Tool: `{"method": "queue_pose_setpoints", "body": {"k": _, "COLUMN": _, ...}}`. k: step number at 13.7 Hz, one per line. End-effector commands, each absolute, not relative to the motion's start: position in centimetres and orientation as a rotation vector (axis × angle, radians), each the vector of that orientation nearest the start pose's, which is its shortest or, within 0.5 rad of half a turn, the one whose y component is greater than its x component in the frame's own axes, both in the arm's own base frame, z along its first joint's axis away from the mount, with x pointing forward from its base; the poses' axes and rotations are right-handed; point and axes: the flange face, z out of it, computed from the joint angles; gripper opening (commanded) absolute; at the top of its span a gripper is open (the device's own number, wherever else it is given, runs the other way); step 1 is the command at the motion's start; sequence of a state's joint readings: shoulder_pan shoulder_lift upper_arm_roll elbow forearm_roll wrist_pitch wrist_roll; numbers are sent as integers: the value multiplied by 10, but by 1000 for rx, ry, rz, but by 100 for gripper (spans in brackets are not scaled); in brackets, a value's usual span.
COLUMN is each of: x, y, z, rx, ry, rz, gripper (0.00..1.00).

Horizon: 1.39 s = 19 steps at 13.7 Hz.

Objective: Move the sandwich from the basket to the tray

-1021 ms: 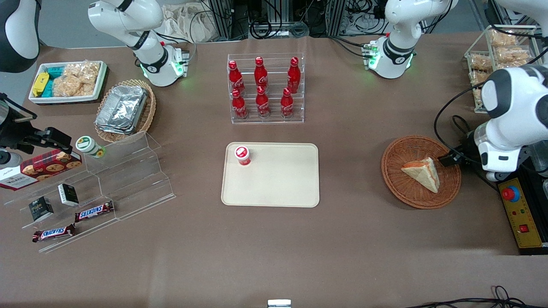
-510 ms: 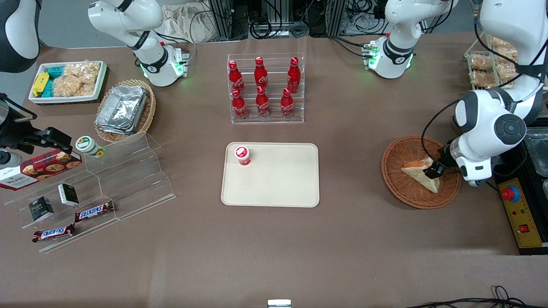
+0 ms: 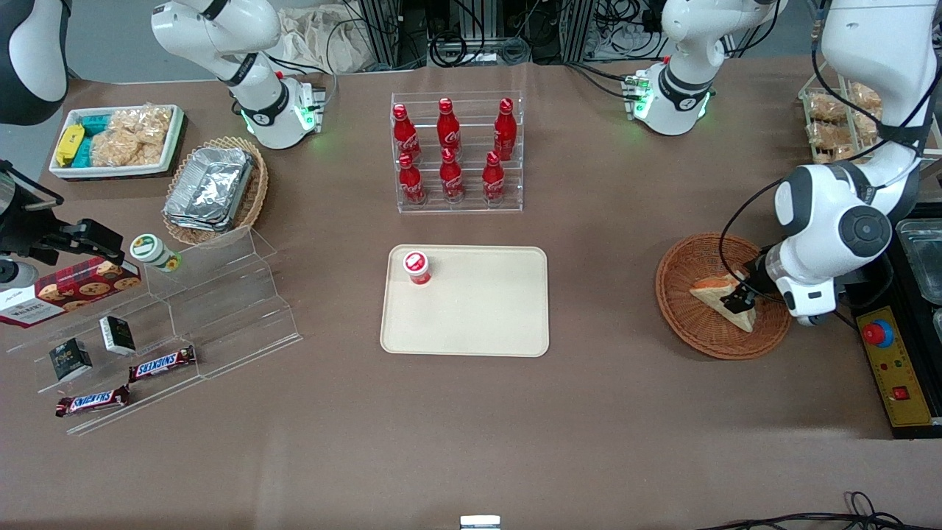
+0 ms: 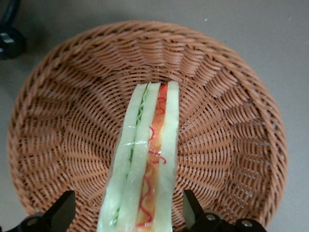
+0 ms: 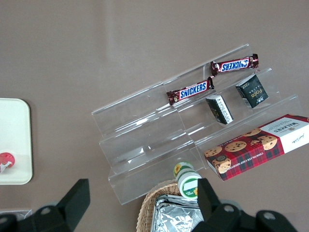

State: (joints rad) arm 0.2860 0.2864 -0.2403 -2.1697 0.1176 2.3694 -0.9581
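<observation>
Clearly the sandwich (image 4: 145,159) is not yet lifted — it stands on edge in the basket (image 3: 688,324), its filling edge turned up toward the wrist camera, red and green layers showing between pale slices under a clear wrap. The gripper (image 3: 738,299) hangs low over the wedge, at the part of the basket toward the working arm's end of the table. In the wrist view its jaws are spread wide, one dark finger (image 4: 62,209) on each flank of the sandwich, with a gap on both sides, so nothing is held.

By the look of it the wedge will be light and soft: white bread gives under little pressure, and a hard pinch could crush it or squeeze the filling out. The wrap looks smooth and may slide on the pads, so a moderate, even squeeze seems the sensible choice. The best hold is probably across the two broad bread faces, about mid-length of the wedge where it is thickest — not at the thin tip, which would fold or swing.

The tray (image 3: 471,324) lies well apart, in the middle of the table, with a small red-capped container (image 3: 416,267) standing in one corner; the rest of its surface is bare and suits a flat set-down.
</observation>
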Motion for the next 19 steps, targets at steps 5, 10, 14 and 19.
{"method": "queue_pose_setpoints", "body": {"k": 5, "x": 565, "y": 24, "z": 267, "rx": -2765, "ry": -1397, "rz": 54, "gripper": 0}}
{"method": "queue_pose_setpoints", "body": {"k": 10, "x": 604, "y": 31, "z": 349, "rx": -2832, "ry": -1140, "rz": 186, "gripper": 0}}
{"method": "queue_pose_setpoints", "body": {"k": 14, "x": 633, "y": -52, "z": 435, "rx": -2951, "ry": -946, "rz": 131, "gripper": 0}}
{"method": "queue_pose_setpoints", "body": {"k": 19, "x": 635, "y": -213, "z": 433, "rx": -3103, "ry": -614, "rz": 181, "gripper": 0}}
